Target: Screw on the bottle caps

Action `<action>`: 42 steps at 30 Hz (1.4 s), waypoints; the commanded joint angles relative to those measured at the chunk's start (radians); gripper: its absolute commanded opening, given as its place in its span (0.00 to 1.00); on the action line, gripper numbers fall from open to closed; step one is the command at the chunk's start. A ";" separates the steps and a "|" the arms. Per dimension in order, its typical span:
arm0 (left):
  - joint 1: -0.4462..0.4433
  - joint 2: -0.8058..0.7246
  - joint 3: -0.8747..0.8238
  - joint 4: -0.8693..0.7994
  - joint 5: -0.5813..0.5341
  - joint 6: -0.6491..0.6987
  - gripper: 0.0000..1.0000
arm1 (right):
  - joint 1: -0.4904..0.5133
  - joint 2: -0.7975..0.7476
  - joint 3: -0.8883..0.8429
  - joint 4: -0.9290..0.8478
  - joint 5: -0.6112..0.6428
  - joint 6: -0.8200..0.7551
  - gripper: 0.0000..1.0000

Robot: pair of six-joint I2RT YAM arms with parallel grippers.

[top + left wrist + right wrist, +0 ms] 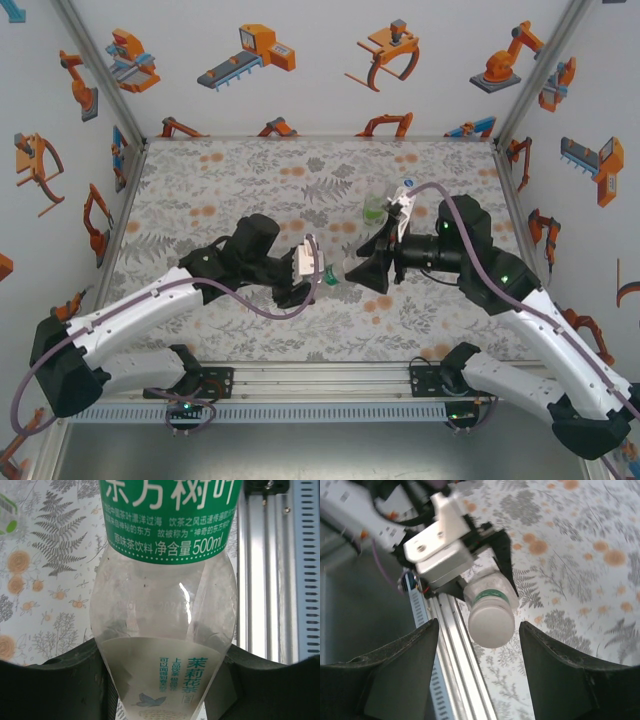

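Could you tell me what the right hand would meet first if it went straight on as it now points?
Probably the whitish top end of the labelled bottle, held by the left hand; it sits centred ahead of the open right hand, though depth is unclear.

You see white walls (330,100) printed with orange robot arms; the surface (220,190) wears grey ferns and orange blossoms.

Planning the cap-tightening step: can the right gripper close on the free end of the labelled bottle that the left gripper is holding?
Probably yes. The left gripper holds the labelled bottle with its whitish end pointing between the right gripper's open fingers, and nothing lies between them.
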 commanded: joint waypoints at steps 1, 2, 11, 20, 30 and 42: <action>-0.001 -0.026 0.028 -0.032 0.086 0.020 0.00 | 0.000 0.007 0.051 -0.078 -0.214 -0.365 0.61; -0.001 -0.027 0.030 -0.039 0.092 0.022 0.00 | 0.000 0.012 0.060 -0.103 -0.228 -0.421 0.61; -0.001 -0.035 0.044 -0.083 0.134 0.024 0.00 | 0.000 0.098 0.134 -0.228 -0.248 -0.645 0.64; -0.001 -0.042 0.044 -0.090 0.134 0.023 0.00 | 0.001 0.146 0.127 -0.213 -0.282 -0.647 0.56; -0.002 -0.035 0.048 -0.090 0.127 0.025 0.00 | 0.001 0.146 0.110 -0.196 -0.285 -0.641 0.41; -0.002 -0.014 0.050 -0.062 0.032 0.013 0.00 | 0.001 0.130 0.017 0.030 -0.160 -0.187 0.00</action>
